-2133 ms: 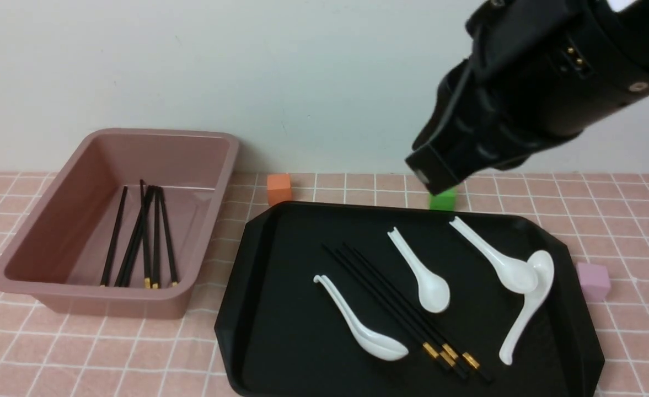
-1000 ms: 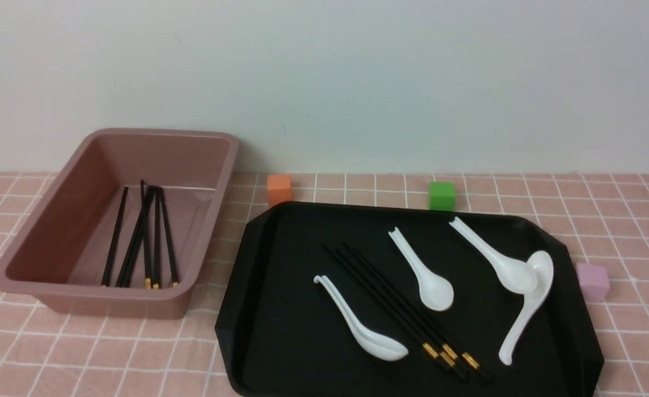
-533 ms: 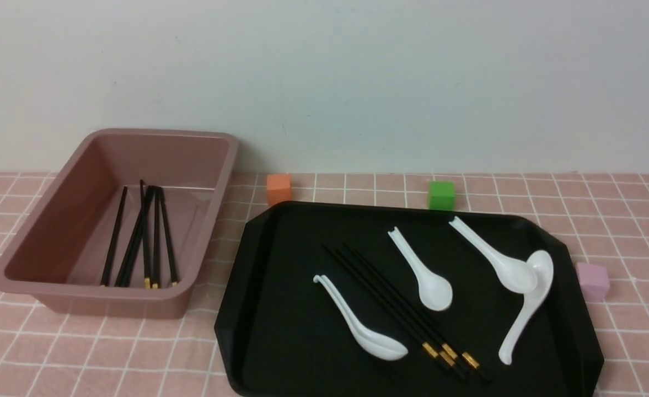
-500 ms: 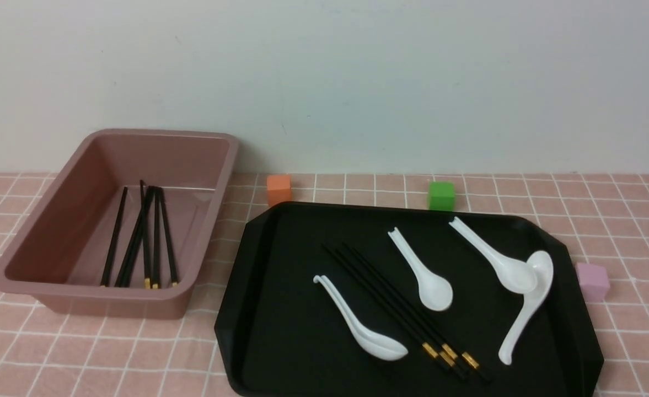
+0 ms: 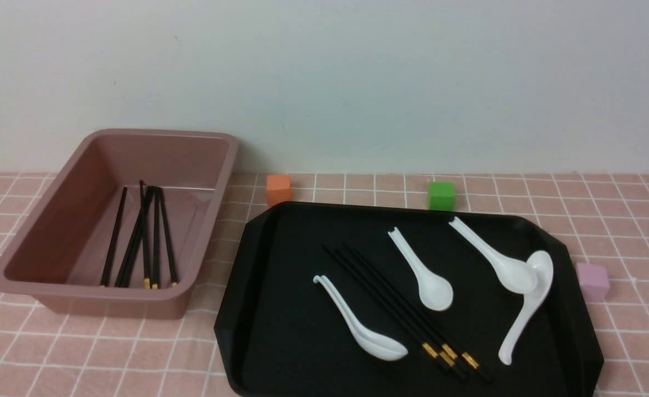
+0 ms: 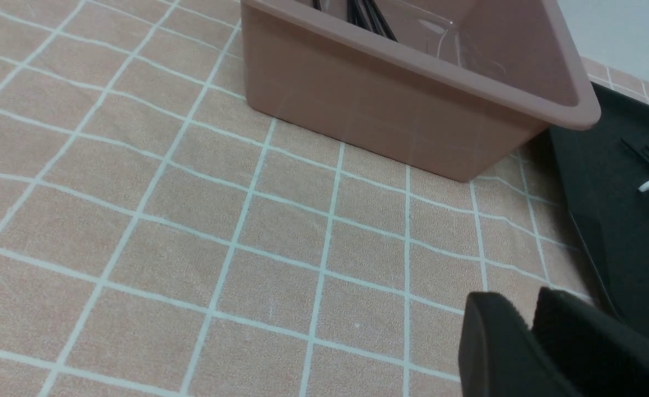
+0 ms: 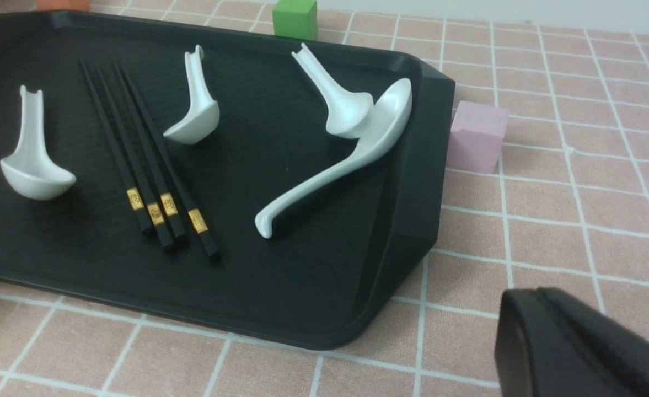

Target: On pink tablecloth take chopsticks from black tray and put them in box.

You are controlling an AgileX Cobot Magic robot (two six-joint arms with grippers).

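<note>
Several black chopsticks (image 5: 398, 310) with gold bands lie side by side on the black tray (image 5: 280, 331) on the pink tablecloth (image 5: 81, 353). They also show in the right wrist view (image 7: 137, 149). Several more chopsticks (image 5: 142, 237) lie inside the box (image 5: 109, 302) to the tray's left. Neither arm shows in the front view. My left gripper (image 6: 524, 309) is part open and empty, low over the cloth in front of the box (image 6: 390, 105). My right gripper (image 7: 539, 303) is shut and empty, over the cloth off the tray's (image 7: 407, 182) near right corner.
Several white soup spoons (image 5: 432, 284) lie on the tray around the chopsticks; two overlap at the right (image 5: 523, 275). An orange cube (image 5: 279, 189) and a green cube (image 5: 441, 196) stand behind the tray. A pink cube (image 5: 593, 281) stands at its right. A wall stands close behind.
The right arm, which hung over the tray's back right 2.1 s ago, has left the front view. Nothing on the table has moved since.
</note>
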